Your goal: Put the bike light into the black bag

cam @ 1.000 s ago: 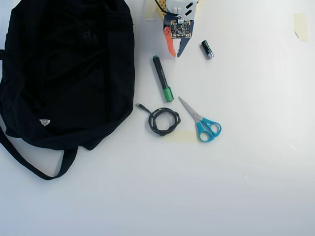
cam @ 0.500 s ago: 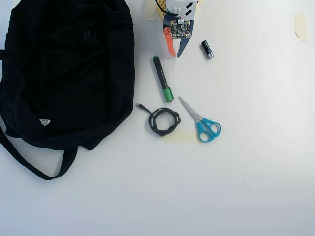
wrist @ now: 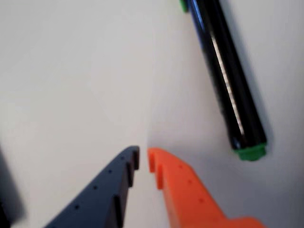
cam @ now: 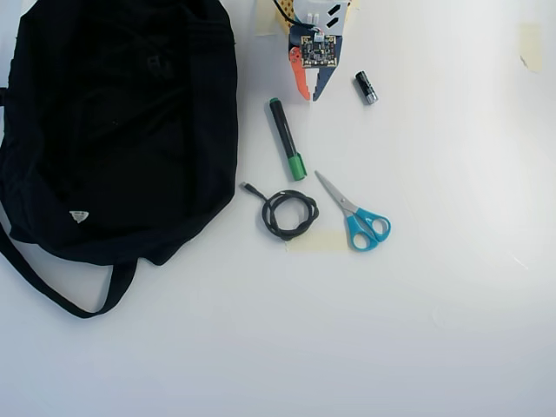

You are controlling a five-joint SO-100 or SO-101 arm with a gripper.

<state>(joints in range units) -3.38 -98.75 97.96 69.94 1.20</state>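
Nothing has moved since the earlier frames: the arm and every item lie just as they did. In the overhead view the tool [cam: 310,95] hangs near the bench's top edge. Its orange and dark blue fingers are drawn together and empty, and the wrist view shows only a sliver of bare bench [wrist: 71,71] between the tips.

The black bag [cam: 113,174] fills the bench's top-left corner, its strap trailing toward the left edge. The bike light is not on the open bench. A faint small shape [cam: 155,63] on the dark fabric near the bag's upper part may be it, but black on black I cannot tell.

Beside the tool lie the green-capped marker [cam: 286,139], a small black cylinder [cam: 366,88], a coiled cable [cam: 288,214] and blue-handled scissors [cam: 356,214]; none is the target.

I judge the placing either finished or not yet begun. The next move calls for finding the light before any reach.
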